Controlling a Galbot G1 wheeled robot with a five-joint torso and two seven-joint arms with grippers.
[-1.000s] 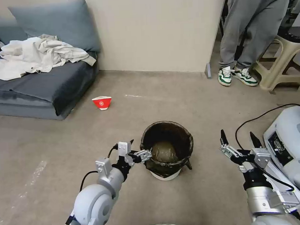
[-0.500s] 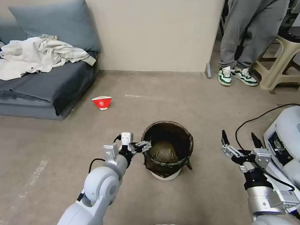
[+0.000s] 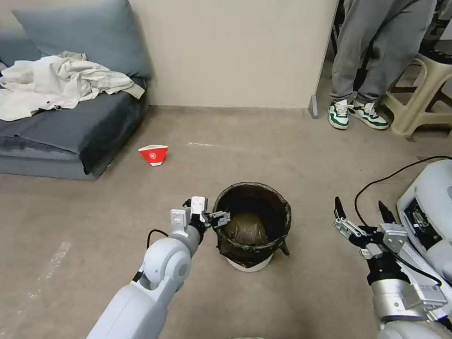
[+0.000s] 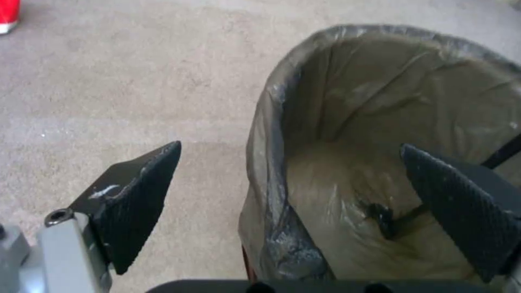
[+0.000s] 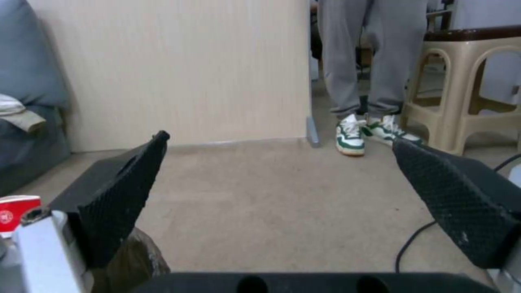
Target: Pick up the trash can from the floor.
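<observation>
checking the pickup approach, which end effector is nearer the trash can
Left. The left end effector is open, straddling the trash can rim, one finger inside, one outside. The right end effector hovers open, well off to its right.

Beige-grey floor (image 3: pixel 264 133) w/ faint pale scuff marks, one tape-like streak (image 3: pixel 55 257) near left edge. Plain cream wall panel (image 3: pixel 240 44) straight ahead, ends at a vertical edge on the right w/ small grey foot bracket (image 3: pixel 312 106) at its base. Left: low slate-blue sofa (image 3: pixel 64 131), big matching cushion (image 3: pixel 83 36) leaning vs. wall, crumpled off-white cloth (image 3: pixel 57 84) on the seat. Right, past the panel edge: beige plastic stool (image 3: pixel 422 98). White-grey device (image 3: pixel 440 215) on floor at far right, black cable (image 3: pixel 396 174) looping off it. Light soft, even, no hard shadows.
</observation>
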